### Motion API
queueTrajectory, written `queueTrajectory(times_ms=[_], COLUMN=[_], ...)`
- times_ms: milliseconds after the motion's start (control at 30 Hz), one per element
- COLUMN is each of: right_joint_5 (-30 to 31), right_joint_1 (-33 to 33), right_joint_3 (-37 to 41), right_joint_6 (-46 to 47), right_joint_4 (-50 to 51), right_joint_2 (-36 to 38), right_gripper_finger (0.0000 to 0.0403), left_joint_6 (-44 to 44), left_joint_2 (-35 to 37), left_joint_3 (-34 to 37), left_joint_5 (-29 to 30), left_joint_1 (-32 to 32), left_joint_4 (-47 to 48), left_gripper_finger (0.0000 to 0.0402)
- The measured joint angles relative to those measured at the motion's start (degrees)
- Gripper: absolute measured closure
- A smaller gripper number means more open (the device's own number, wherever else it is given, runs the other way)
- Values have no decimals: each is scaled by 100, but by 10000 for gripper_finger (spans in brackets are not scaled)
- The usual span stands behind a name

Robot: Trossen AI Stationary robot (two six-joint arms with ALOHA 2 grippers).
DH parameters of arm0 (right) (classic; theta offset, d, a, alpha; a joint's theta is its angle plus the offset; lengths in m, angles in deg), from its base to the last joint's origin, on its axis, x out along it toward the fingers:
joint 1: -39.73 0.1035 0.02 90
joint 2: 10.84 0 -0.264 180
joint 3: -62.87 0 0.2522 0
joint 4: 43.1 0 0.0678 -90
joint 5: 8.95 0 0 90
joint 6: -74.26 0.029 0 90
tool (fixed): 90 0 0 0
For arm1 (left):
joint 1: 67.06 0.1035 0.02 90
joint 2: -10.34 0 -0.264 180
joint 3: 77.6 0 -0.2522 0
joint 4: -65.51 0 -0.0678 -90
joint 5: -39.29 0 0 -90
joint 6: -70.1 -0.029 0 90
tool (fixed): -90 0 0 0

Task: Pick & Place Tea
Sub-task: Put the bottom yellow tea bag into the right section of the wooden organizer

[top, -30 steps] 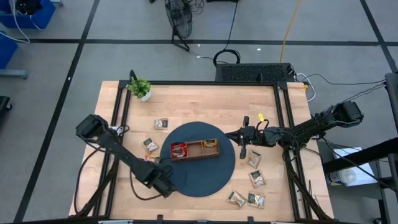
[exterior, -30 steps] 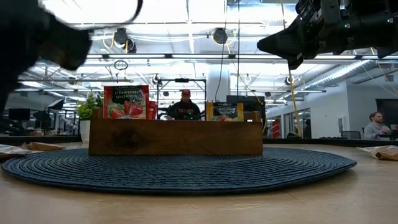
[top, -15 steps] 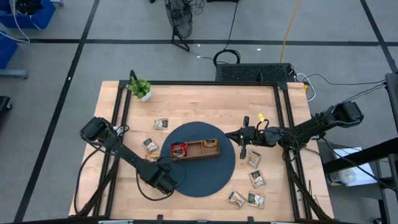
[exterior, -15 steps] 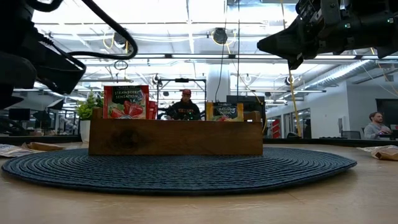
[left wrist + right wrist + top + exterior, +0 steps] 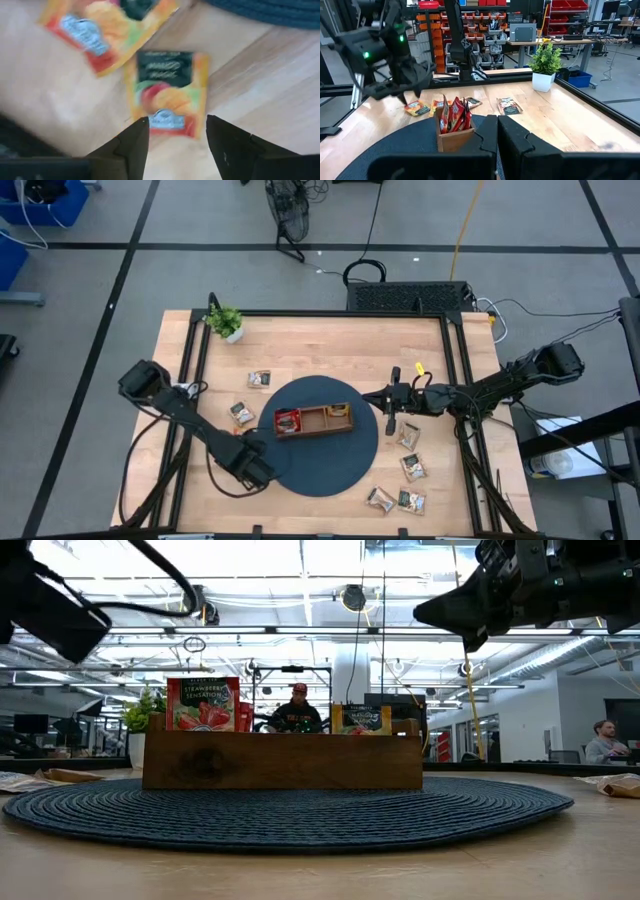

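— Where were the left jaws [image 5: 172,137]?
— Parted, straddling an orange tea sachet [image 5: 167,92] on the worktop [image 5: 330,345], left of the mat [image 5: 330,470]; its writing read "Mango Magic". Since a second earlier they had shifted left.
— Farther off?
— A tray [image 5: 282,760] sachet [image 5: 202,703] read "Strawberry Sensation". The right jaws [image 5: 391,423] were shut, empty.
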Motion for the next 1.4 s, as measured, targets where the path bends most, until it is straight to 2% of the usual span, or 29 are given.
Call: queueTrajectory(times_ms=[167, 467, 633, 767, 900, 1033, 1267, 1333, 1400], right_joint_5=[0, -9, -11, -11, -10, -9, -8, -7, -7], right_joint_1=[0, 0, 0, 0, 0, 0, 0, 0, 0], right_joint_3=[0, 0, 0, 0, 0, 0, 0, 2, 0], right_joint_6=[0, 0, 0, 0, 0, 0, 0, 14, 60], right_joint_4=[26, 78, 72, 81, 109, 112, 126, 126, 126], right_joint_2=[0, 0, 0, 0, 0, 0, 0, 0, 0], right_gripper_finger=[403, 403, 403, 403, 403, 403, 403, 403, 403], left_joint_6=[23, 98, 98, 39, 37, -43, -642, -739, -740], left_joint_2=[80, 87, 153, 204, 221, 268, 226, 207, 172], left_joint_3=[110, 746, 1331, 1641, 1648, 1655, 1414, 1199, 924], left_joint_5=[263, -75, -120, -241, -242, -241, -33, 67, 244], left_joint_1=[-234, -281, -303, -303, -302, -303, -308, -303, -278], left_joint_4=[-95, -667, -1587, -2187, -2115, -2107, -1934, -1622, -1060], left_gripper_finger=[192, 122, 99, 102, 131, 182, 316, 360, 379])
